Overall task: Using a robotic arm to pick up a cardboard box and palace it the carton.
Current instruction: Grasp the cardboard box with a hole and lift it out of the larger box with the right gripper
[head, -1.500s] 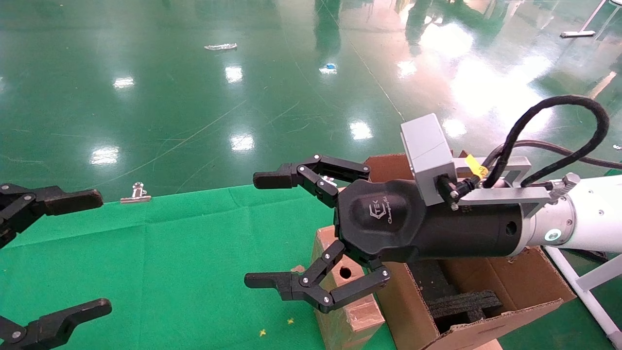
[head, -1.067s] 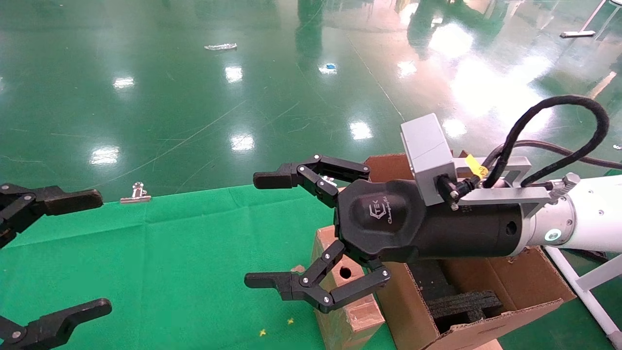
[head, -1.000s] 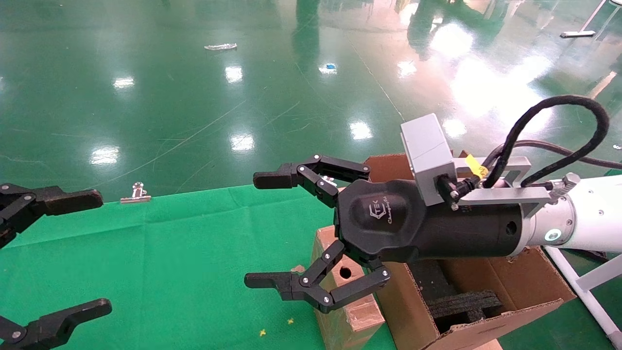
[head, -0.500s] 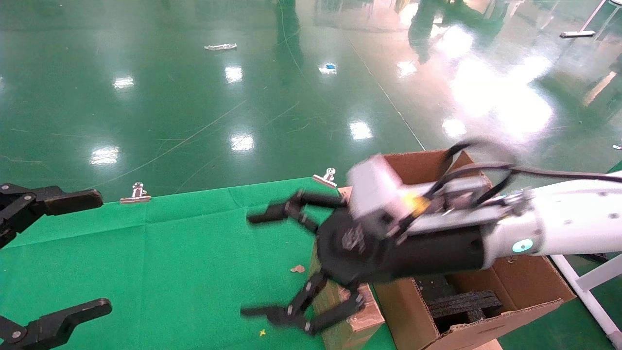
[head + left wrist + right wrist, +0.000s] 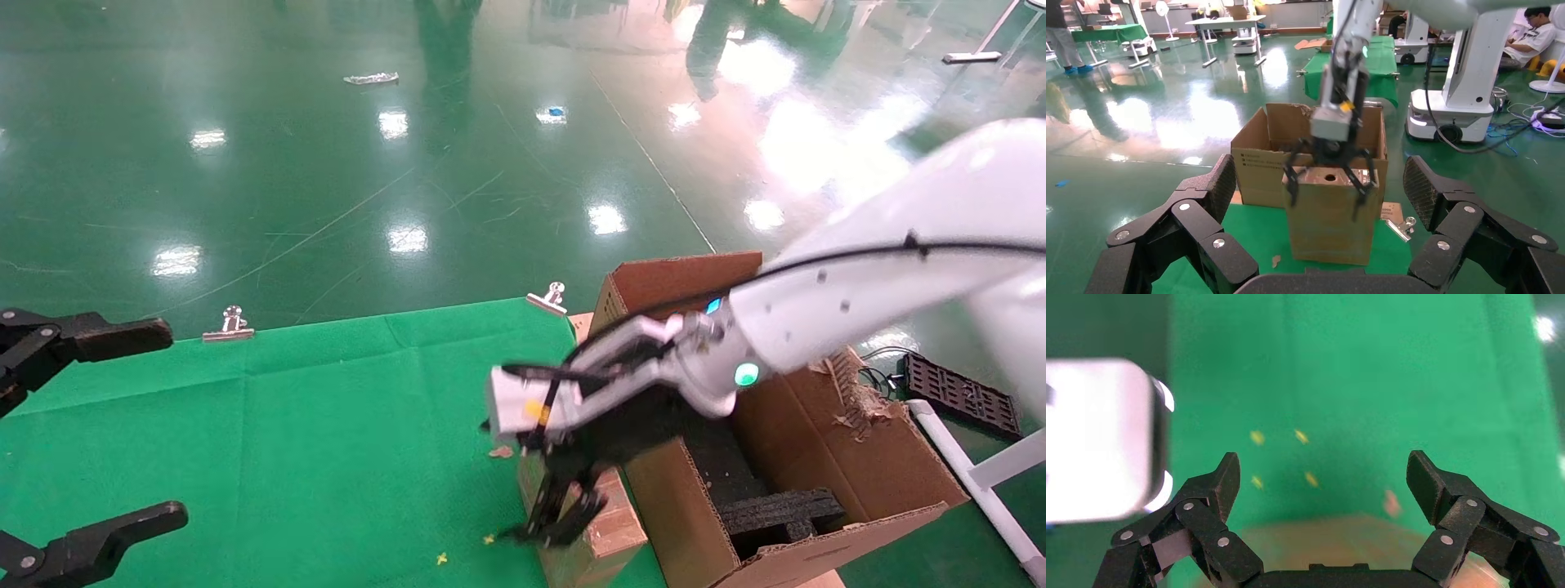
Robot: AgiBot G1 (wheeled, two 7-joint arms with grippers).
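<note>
Green cloth covers our table (image 5: 286, 425); at its 4 o'clock edge the cardboard box (image 5: 1324, 217) stands upright against the carton (image 5: 817, 457). Our right pincer (image 5: 1327, 177) hangs by its left side, spread wide. Our left pincer (image 5: 1315, 226) waits open at 9 o'clock.

Bright overhead light; white glare patches on the glossy floor (image 5: 409, 163). My right arm (image 5: 858, 286) smears with motion blur in the head view. My right wrist view is soft (cardboard box (image 5: 1340, 545) a tan blur); left wrist view sharp.
</note>
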